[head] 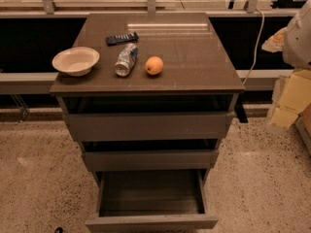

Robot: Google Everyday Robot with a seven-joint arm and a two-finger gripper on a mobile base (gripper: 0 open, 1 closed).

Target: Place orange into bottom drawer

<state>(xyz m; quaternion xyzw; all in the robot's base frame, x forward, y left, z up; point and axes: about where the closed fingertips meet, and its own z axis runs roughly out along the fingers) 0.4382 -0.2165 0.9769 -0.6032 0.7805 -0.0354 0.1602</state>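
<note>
The tool (287, 105) hangs at the far right edge of the view, a pale yellowish shape below the white rounded body of the arm (299, 33). It is off the side of the cabinet, higher than the surface (194, 57) and touching nothing on it. I cannot tell whether the tool is open or closed, and nothing shows in its grip.

The orange (154, 65) sits on the surface, well away to the left of the tool and somewhat higher in the view, near the front half of the top. Just beyond the orange, farther from the tool, lies a crushed bottle (126, 59) on its side, near the fruit but apart from it. Farther still from the tool, at the opposite front corner of the surface, stands a cream bowl (76, 60), upright. A dark flat object (122, 38) lies behind the bottle, toward the back of the top.

The bottom drawer (151, 222) is pulled out, down and to the left of the tool, with its shallow inside bare to the camera. Above it are the two wider drawers (148, 126), each with a dark gap showing over its front.

A white cable (253, 47) runs down behind the cabinet's near corner, between the surface and the tool. The speckled floor (43, 178) spreads around the cabinet.
</note>
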